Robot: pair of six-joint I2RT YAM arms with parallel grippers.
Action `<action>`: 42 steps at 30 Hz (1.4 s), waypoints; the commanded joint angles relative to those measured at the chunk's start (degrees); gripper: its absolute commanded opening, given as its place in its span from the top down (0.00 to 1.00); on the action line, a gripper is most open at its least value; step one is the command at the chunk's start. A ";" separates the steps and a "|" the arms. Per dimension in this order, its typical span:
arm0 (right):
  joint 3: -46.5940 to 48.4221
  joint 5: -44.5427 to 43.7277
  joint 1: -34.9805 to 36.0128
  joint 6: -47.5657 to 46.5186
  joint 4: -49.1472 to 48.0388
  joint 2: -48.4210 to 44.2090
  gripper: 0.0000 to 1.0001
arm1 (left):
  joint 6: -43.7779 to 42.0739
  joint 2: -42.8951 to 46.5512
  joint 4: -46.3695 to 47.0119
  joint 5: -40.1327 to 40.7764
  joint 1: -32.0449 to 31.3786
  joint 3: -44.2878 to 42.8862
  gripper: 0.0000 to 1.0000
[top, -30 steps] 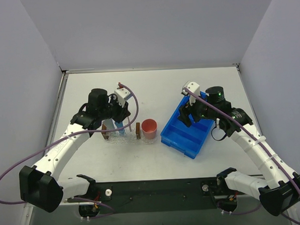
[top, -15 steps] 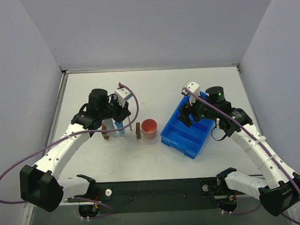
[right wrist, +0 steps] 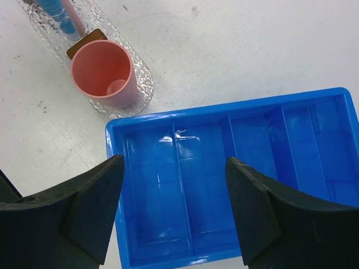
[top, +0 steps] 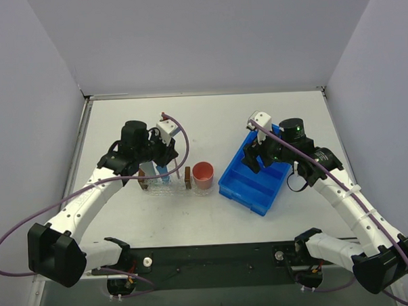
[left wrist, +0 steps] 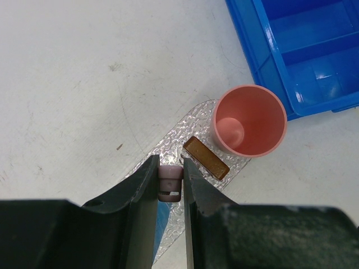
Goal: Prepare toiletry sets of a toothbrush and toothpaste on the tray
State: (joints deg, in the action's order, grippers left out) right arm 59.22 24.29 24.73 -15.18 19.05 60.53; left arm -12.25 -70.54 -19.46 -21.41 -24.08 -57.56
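My left gripper (left wrist: 170, 163) is shut on the pink toothbrush (left wrist: 170, 184), which I see end-on between the fingers. It hangs over the clear bumpy tray (left wrist: 185, 126). A light blue toothpaste (left wrist: 162, 216) tube lies on the tray right under the jaws. From the right wrist view, the toothbrush (right wrist: 73, 17) is a thin pink stick reaching down beside the blue toothpaste (right wrist: 56, 11). My right gripper (right wrist: 175, 162) is open above the blue bin (right wrist: 224, 185), with nothing between its fingers. In the top view, the left gripper (top: 165, 169) is over the tray (top: 166, 190) and the right gripper (top: 255, 157) over the bin.
A pink cup (left wrist: 249, 120) stands upright on the tray's right end, with a brown block (left wrist: 206, 158) beside it. A second brown block (top: 143, 179) sits at the tray's left end. The blue divided bin (top: 252, 181) lies close to the right of the cup (top: 203, 174).
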 commanded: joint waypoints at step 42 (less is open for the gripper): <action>-1.04 0.93 -0.65 0.41 -2.61 -0.50 0.32 | 0.03 -2.41 -1.36 -2.76 -0.18 -2.12 1.00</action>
State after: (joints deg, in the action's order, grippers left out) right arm 58.54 24.29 24.38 -15.14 18.20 60.51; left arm -12.27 -72.01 -19.40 -22.63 -24.08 -57.67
